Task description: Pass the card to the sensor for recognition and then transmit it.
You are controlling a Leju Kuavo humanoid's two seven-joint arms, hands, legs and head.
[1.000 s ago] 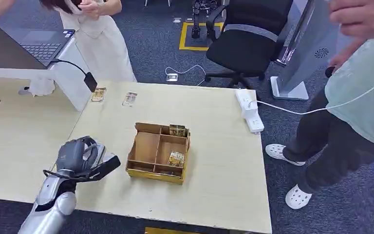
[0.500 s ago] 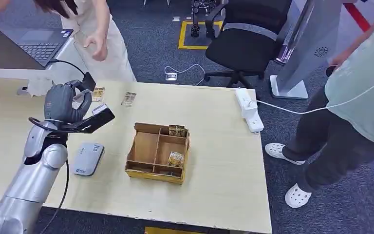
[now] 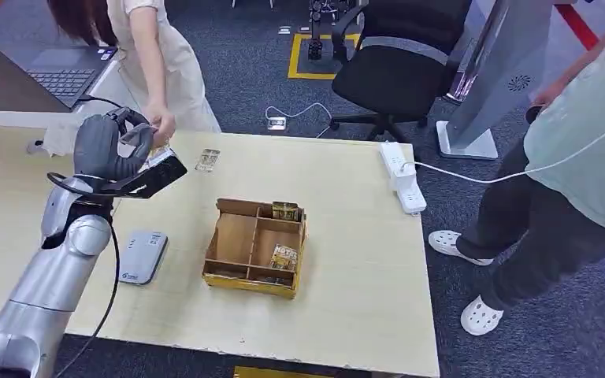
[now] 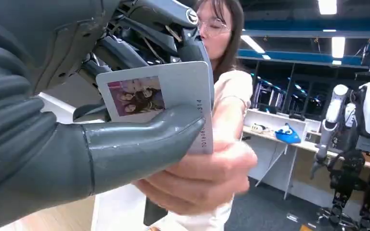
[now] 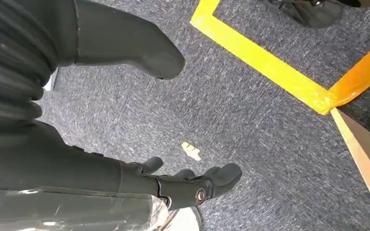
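Left hand [image 3: 109, 146] pinches the card [image 4: 173, 96]; a person's hand [image 4: 200, 178] grips its far edge. Right hand [image 5: 125, 159] hangs spread, holding nothing.

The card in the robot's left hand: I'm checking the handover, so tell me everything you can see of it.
The thin, pale grey rectangular card looks like plastic, with a small photo of people printed at one end and a line of digits along one edge. The robot's left hand pinches it between the thick grey thumb and darker fingers behind it. A person's hand grasps its free end. It is held up in the air over the table's far left corner.
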